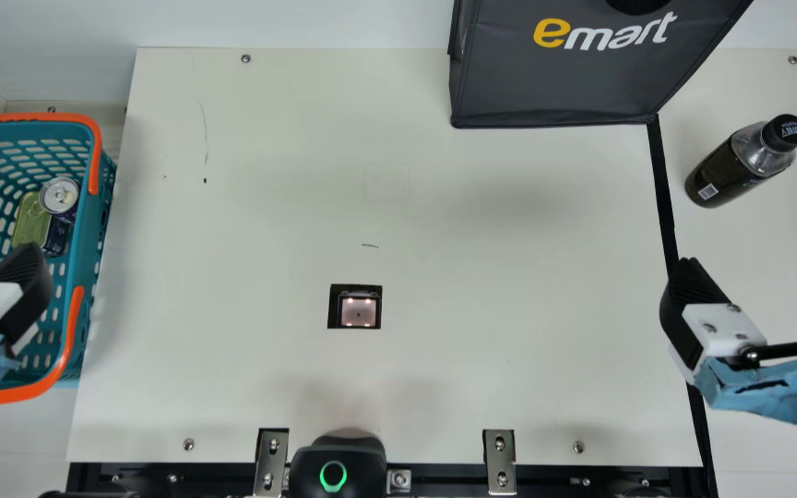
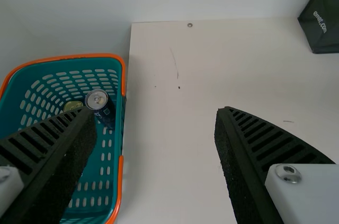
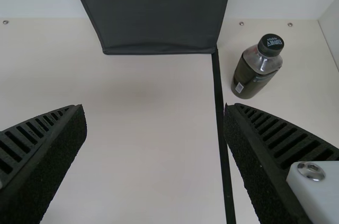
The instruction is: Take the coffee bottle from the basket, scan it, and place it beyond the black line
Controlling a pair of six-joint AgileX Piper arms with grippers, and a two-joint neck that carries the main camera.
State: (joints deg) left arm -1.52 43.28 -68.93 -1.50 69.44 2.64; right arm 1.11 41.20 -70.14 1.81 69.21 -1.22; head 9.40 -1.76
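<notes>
The coffee bottle (image 1: 737, 166) stands upright on the desk (image 1: 405, 207), beyond the black line (image 1: 663, 187) and toward the far right corner. It has a black cap (image 1: 785, 133), a clear shoulder and a dark label, with a small barcode (image 1: 708, 191) low on its side. My right tool (image 3: 155, 107) is open and holds nothing; in the main view it is nearer the front edge than the bottle, well apart from it. My left tool (image 2: 160, 110) is also open and holding nothing, out by the basket (image 1: 86, 277) at the left edge.

The bottle looks like plastic, so I expect a wall firm enough for a steady grip but likely to dent under a hard squeeze. If full, it will be fairly heavy, with liquid that swings. The label looks smooth and may slip, and a knock high up could tip it. Should it need lifting, I would take it around the labelled middle, pads on opposite sides and clear of the barcode. The cap is narrow and round, a poorer hold that would let the weight hang and turn.
</notes>
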